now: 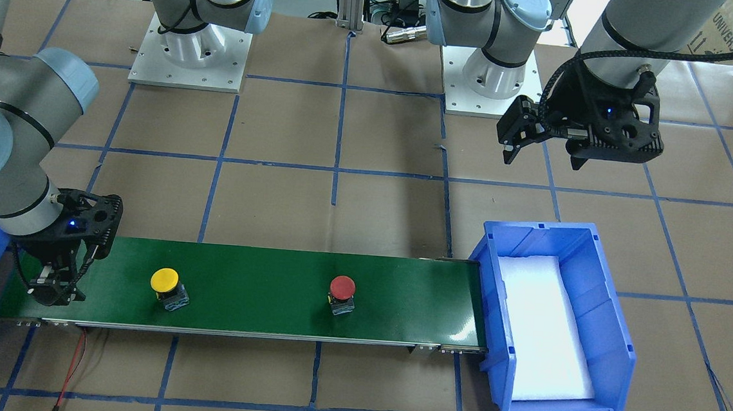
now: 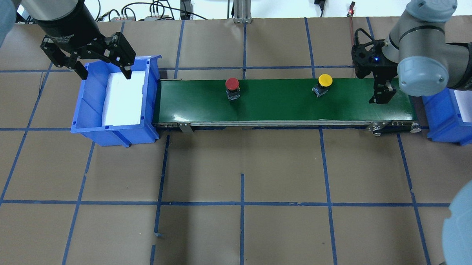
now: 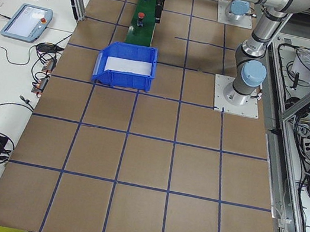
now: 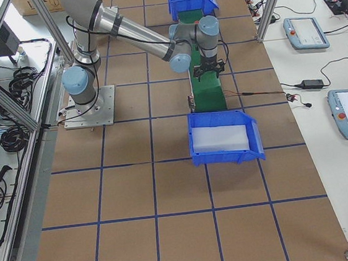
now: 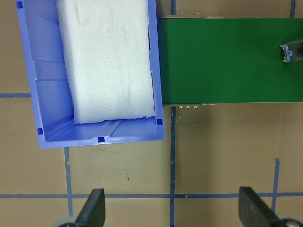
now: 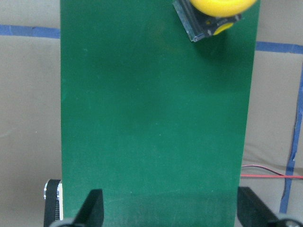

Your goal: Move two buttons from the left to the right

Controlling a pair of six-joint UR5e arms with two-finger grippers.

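Overhead exterior: yellow button (image 2: 325,80) lay nearest the right gripper (image 2: 382,99)

Its jaws hung open and empty over the belt's (image 2: 276,106) right end, the button leftward. The red button (image 2: 232,85) stood farther left; the left gripper (image 2: 104,73), open, farthest.

Overhead and front views opposite across the green belt (image 2: 284,104); wrist cameras close, straight down.
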